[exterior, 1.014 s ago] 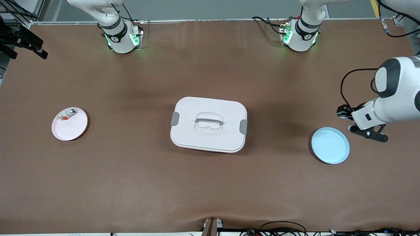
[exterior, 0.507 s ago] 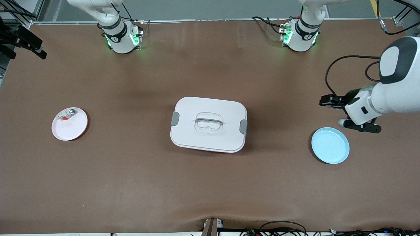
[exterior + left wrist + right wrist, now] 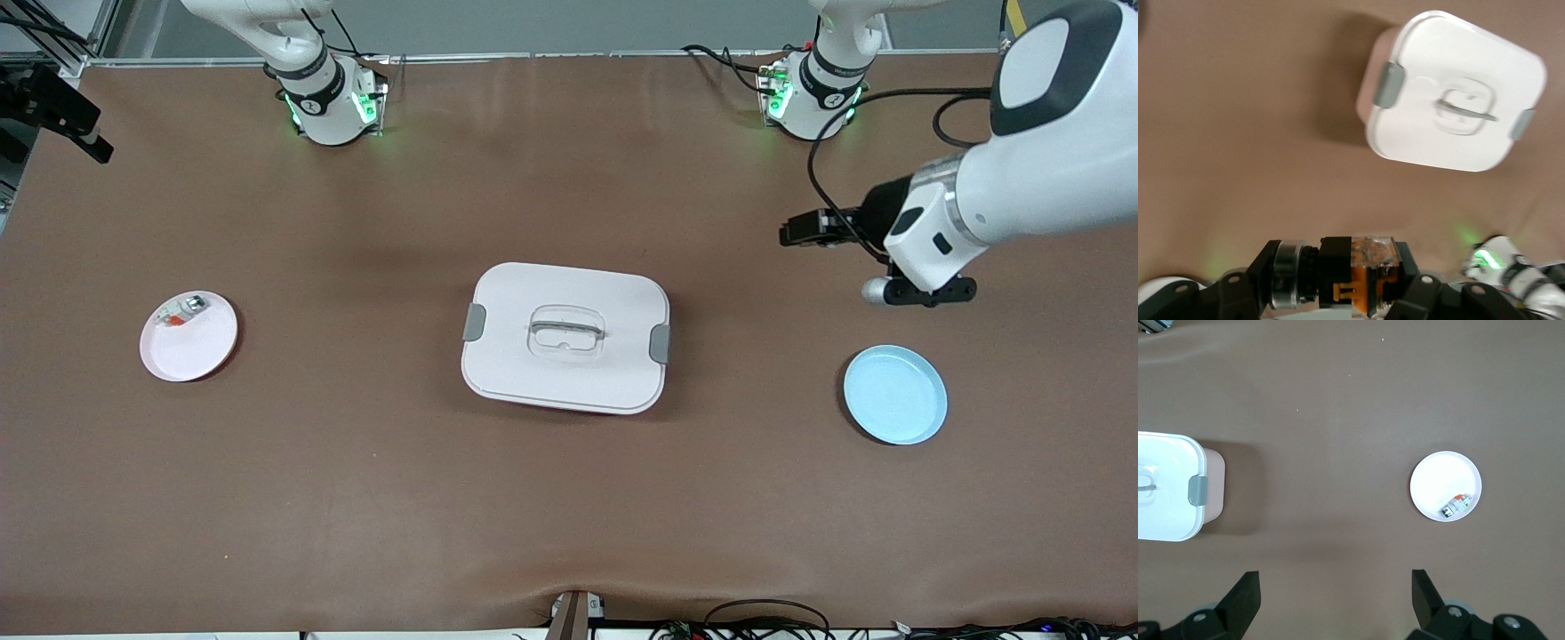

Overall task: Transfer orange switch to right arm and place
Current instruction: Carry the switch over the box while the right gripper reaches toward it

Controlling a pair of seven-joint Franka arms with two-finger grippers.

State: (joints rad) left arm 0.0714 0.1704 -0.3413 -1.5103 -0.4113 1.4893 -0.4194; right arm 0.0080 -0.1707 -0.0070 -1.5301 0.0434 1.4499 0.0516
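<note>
Left gripper point(image 3: 1361, 303) clasping half-hidden orange switch point(image 3: 1368, 272)

The white lidded box point(image 3: 565, 338) with its raised handle point(image 3: 566, 327) stands mid-table and is the one tall obstacle between the two ends. Toward the right arm's end a low pink plate point(image 3: 189, 336) carries a small whitish part point(image 3: 180, 313); toward the left arm's end lies a low blue plate point(image 3: 895, 395), and the left arm point(image 3: 1005, 191) with its trailing cable point(image 3: 831, 142) hangs over the table above it. Open brown tabletop point(image 3: 356, 498) runs nearer the front camera than the box and between box and bases.
</note>
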